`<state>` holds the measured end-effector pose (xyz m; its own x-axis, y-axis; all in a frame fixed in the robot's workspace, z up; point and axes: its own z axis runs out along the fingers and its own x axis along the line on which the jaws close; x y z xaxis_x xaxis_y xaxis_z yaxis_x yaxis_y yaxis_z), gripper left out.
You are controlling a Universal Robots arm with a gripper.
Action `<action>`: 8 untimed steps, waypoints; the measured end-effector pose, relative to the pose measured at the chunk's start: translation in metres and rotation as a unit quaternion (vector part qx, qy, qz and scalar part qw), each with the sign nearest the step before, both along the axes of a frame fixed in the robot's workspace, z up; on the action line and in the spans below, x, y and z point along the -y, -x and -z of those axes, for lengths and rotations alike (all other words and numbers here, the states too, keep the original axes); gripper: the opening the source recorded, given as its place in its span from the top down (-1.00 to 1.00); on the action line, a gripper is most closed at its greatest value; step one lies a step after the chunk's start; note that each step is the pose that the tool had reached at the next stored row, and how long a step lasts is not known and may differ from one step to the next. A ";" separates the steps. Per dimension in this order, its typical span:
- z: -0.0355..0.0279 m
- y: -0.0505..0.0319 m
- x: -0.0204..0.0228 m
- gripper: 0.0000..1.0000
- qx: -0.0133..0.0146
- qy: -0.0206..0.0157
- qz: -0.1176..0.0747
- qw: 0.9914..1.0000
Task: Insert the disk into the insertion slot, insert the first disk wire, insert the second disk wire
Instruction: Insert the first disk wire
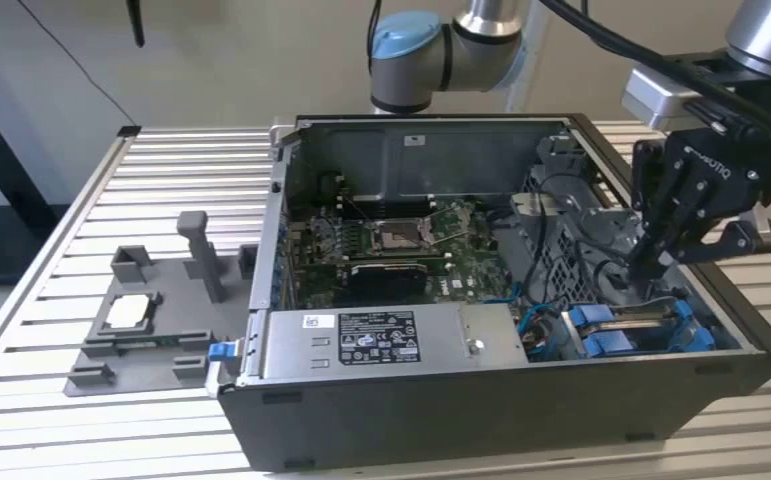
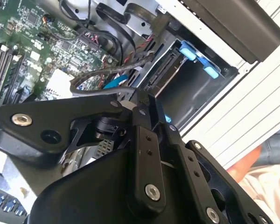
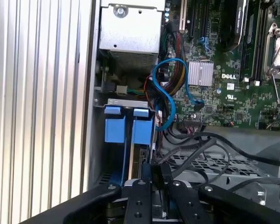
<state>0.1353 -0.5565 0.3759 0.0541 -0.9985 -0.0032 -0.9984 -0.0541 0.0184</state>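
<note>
The disk (image 1: 625, 330) sits on edge in the drive bay at the case's front corner, on the exterior view's right. Its blue carrier bracket (image 3: 114, 128) shows two tabs side by side, also seen in the second wrist view (image 2: 196, 55). My gripper (image 1: 641, 272) reaches down into the case just behind the disk, fingers drawn together. In the first wrist view the gripper (image 3: 155, 170) hangs over the disk's rear edge. A black disk wire (image 2: 107, 74) loops up to the gripper (image 2: 130, 100), which appears shut on its end. The connector itself is hidden by the fingers.
The open computer case (image 1: 492, 420) lies on a slatted table. A grey power-supply box (image 1: 358, 340) fills its front, the motherboard (image 1: 399, 240) lies behind. A blue cable (image 3: 165, 93) and black cables (image 3: 210, 144) crowd the space beside the bay. A grey fixture (image 1: 145, 320) stands outside the case.
</note>
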 end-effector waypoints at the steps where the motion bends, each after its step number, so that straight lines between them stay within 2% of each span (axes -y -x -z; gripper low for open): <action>1: 0.0008 -0.0012 0.0007 0.62 0.000 0.000 0.000 1.000; 8: 0.0086 -0.0084 0.0023 0.62 0.000 0.000 0.000 1.000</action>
